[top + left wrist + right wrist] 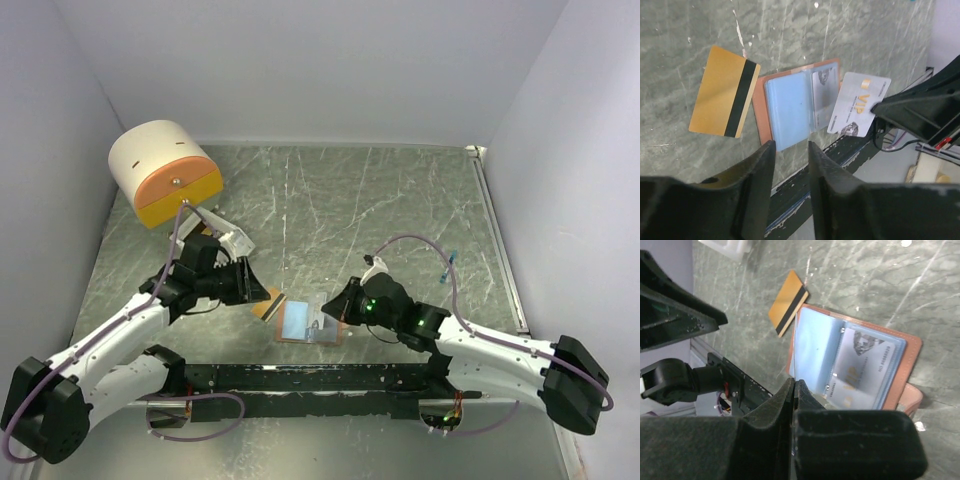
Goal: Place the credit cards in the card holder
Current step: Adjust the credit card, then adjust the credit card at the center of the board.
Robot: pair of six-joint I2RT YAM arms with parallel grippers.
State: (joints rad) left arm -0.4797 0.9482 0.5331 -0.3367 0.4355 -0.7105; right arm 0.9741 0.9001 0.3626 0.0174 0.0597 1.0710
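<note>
The card holder [300,322] lies open on the table, pale blue inside with a salmon-brown rim; it also shows in the left wrist view [790,107] and the right wrist view [815,340]. A silver card [867,357] sits in its clear pocket. My right gripper [794,385] is shut on a white VIP card [858,104], held by its edge just over the holder's right side. A gold card with a black stripe [725,92] lies flat left of the holder. My left gripper [790,147] is open and empty, just behind and left of the holder and the gold card.
A round cream-and-orange drawer unit [165,172] stands at the back left. A small white box [228,240] sits behind my left arm. A black rail [320,378] runs along the near table edge. A small blue item [447,265] lies to the right.
</note>
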